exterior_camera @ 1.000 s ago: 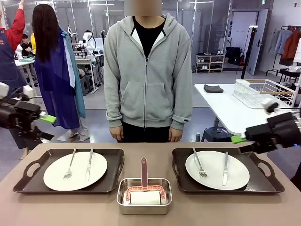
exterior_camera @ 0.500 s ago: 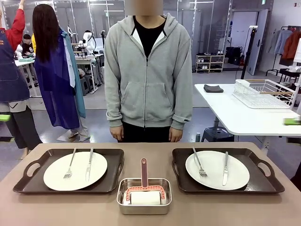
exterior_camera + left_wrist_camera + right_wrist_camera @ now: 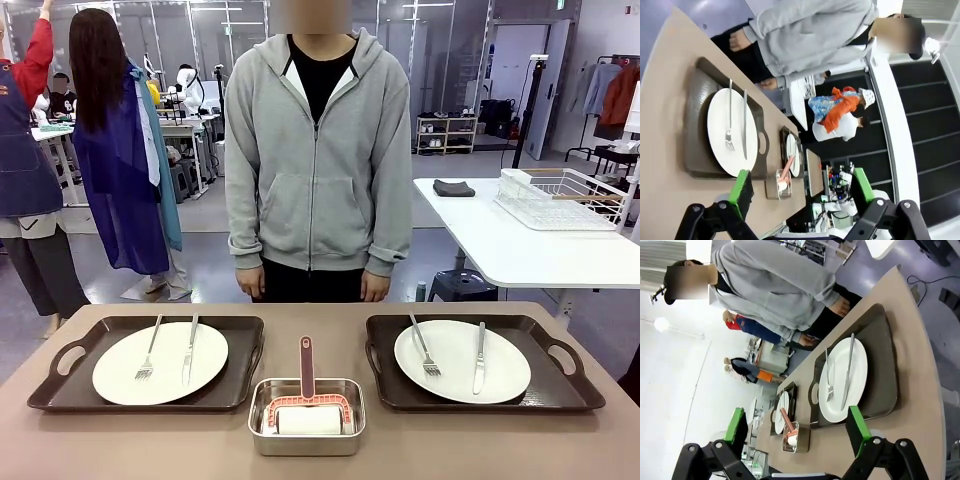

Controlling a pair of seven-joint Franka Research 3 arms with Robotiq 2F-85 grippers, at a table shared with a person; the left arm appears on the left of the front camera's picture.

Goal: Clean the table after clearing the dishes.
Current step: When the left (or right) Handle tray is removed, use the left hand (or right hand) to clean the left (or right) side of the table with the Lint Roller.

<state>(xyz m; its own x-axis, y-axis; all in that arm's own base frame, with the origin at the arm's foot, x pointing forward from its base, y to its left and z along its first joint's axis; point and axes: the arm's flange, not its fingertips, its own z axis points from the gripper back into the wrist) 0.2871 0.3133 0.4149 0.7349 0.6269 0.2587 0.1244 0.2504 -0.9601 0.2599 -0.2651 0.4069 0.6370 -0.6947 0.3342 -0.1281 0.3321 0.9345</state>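
The beige-brown table [image 3: 450, 440] holds the dishes on two dark trays. On the left tray [image 3: 240, 330] a white plate [image 3: 110, 375] carries a fork and knife. The right tray [image 3: 560, 385] bears a matching plate [image 3: 450, 378] with its own cutlery. My left gripper [image 3: 801, 181] hangs open high above the table's end, its green pads wide apart, looking down on a tray and plate [image 3: 717, 125]. My right gripper [image 3: 796, 427] is open too, high over the other end, out to the right of the trays. Neither holds anything.
A small steel pan [image 3: 262, 437] with a pink-handled roller [image 3: 306, 365] sits between the trays at the near edge. A person in a grey hoodie [image 3: 315, 180] stands at the far side, hands down. A white table with a wire rack [image 3: 555, 195] stands at the back right.
Both grippers have drawn back out of the front view, the left one off to the left and the right one off to the right. The dishes have not moved.
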